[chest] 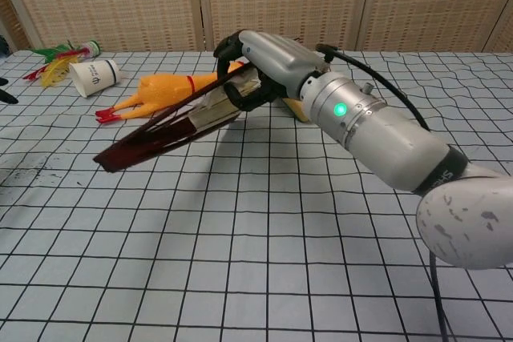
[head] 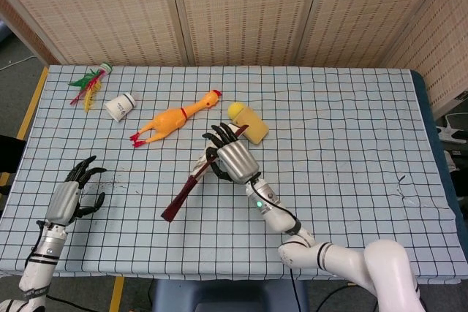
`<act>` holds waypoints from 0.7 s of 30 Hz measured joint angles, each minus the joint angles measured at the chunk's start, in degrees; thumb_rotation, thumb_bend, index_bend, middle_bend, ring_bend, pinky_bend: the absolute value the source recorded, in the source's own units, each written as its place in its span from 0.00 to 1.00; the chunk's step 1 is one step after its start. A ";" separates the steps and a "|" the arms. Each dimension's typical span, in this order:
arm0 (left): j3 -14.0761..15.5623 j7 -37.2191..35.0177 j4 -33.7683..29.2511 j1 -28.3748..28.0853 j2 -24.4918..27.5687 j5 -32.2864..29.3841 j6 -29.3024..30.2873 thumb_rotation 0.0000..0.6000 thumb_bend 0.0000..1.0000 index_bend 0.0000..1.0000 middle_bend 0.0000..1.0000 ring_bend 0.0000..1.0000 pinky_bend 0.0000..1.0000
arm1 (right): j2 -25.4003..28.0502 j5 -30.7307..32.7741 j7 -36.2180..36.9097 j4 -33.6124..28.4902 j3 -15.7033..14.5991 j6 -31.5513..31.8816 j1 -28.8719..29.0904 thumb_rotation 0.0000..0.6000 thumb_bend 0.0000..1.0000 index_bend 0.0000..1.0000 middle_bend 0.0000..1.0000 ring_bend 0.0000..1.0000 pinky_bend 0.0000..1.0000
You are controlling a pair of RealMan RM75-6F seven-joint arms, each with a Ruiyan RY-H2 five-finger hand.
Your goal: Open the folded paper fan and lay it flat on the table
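My right hand point(head: 230, 157) grips the paper fan point(head: 184, 193) by its paper end and holds it above the table. The fan is nearly folded, and its dark red ribs slant down toward the lower left. In the chest view the right hand point(chest: 260, 62) wraps around the fan point(chest: 168, 130), whose handle end hangs clear of the checked cloth. Near the table's left edge my left hand point(head: 73, 193) hovers with fingers spread and nothing in it.
A rubber chicken point(head: 174, 117) lies behind the fan, with a yellow block point(head: 248, 122) to its right. A white paper cup point(head: 121, 105) and a feathered toy point(head: 89, 82) sit at the far left corner.
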 measured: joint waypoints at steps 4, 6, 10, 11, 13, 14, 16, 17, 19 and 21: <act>-0.74 -4.49 -1.02 -2.45 0.62 -1.27 -5.13 1.00 0.44 0.42 0.03 0.00 0.08 | -1.97 3.50 -0.11 -0.02 3.80 -2.05 3.52 1.00 0.61 0.75 0.15 0.00 0.00; -1.22 -6.45 -1.63 -3.62 1.01 -2.11 -7.08 1.00 0.44 0.47 0.04 0.00 0.08 | -2.82 4.35 -0.20 0.30 4.73 -2.72 4.62 1.00 0.61 0.75 0.15 0.00 0.00; -2.09 -9.06 -2.14 -5.00 1.27 -3.55 -9.85 1.00 0.44 0.52 0.05 0.00 0.08 | -3.57 4.99 0.01 0.85 5.68 -2.73 5.55 1.00 0.61 0.75 0.16 0.00 0.01; -2.34 -10.00 -2.25 -5.40 1.23 -3.98 -10.78 1.00 0.44 0.50 0.05 0.00 0.08 | -4.05 5.21 0.27 1.08 6.27 -2.53 6.19 1.00 0.62 0.75 0.16 0.00 0.02; -2.82 -12.23 -2.58 -6.26 1.16 -4.80 -12.87 1.00 0.43 0.45 0.05 0.00 0.07 | -5.36 5.35 1.96 1.76 7.54 -1.80 7.62 1.00 0.63 0.75 0.16 0.00 0.02; -3.08 -13.65 -2.98 -6.84 1.16 -5.29 -14.18 1.00 0.43 0.43 0.05 0.00 0.07 | -5.98 5.25 3.04 2.37 7.85 -1.38 8.13 1.00 0.63 0.75 0.16 0.00 0.03; -3.20 -14.90 -3.99 -7.53 1.28 -5.65 -15.65 1.00 0.44 0.39 0.04 0.00 0.07 | -7.45 4.85 5.63 4.62 8.59 -0.18 9.73 1.00 0.63 0.75 0.16 0.00 0.03; -3.06 -15.28 -4.76 -7.87 1.49 -5.59 -16.30 1.00 0.44 0.35 0.03 0.00 0.06 | -8.12 4.79 6.68 5.81 9.07 0.22 10.58 1.00 0.63 0.75 0.16 0.00 0.03; -2.58 -15.61 -5.99 -8.39 1.96 -5.17 -17.35 1.00 0.44 0.25 0.00 0.00 0.06 | -9.53 5.11 9.09 8.63 10.83 0.65 12.96 1.00 0.63 0.75 0.16 0.00 0.03; -2.05 -15.93 -7.49 -8.97 2.50 -4.58 -18.26 1.00 0.43 0.18 0.00 0.00 0.06 | -10.57 5.84 10.60 11.06 12.84 0.58 15.45 1.00 0.63 0.75 0.16 0.00 0.04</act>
